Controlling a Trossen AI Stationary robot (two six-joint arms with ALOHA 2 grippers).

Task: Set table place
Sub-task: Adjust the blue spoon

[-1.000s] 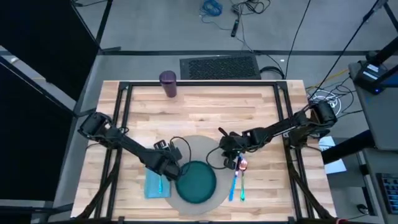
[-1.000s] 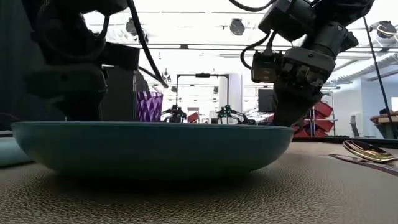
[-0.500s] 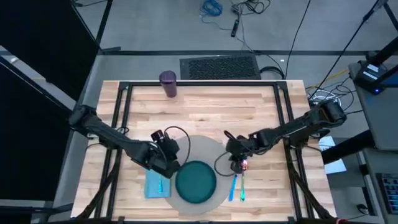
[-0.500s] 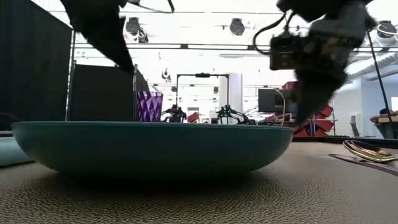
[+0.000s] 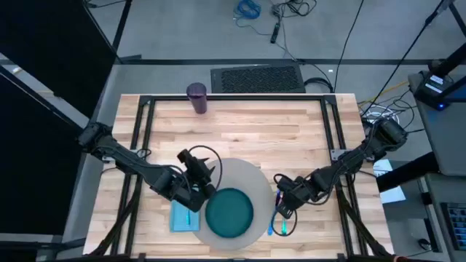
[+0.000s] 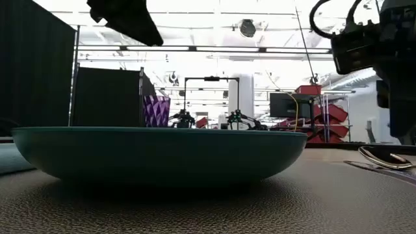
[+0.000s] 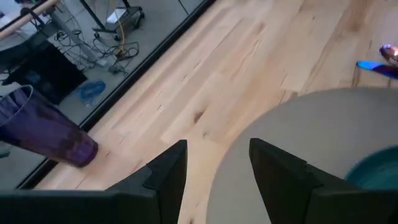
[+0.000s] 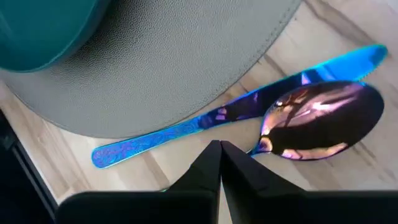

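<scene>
Round pebbled grey mat point(image 8: 186, 68) beside glossy spoon point(image 8: 320, 121).

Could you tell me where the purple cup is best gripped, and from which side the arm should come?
The purple cup stands upright near the table's far edge, wider at the rim than at the base, with clear wood around it. I would close the fingers across its side wall, about mid-height, coming in level from the near side. The left gripper, open and facing that way, looks better placed.
</scene>
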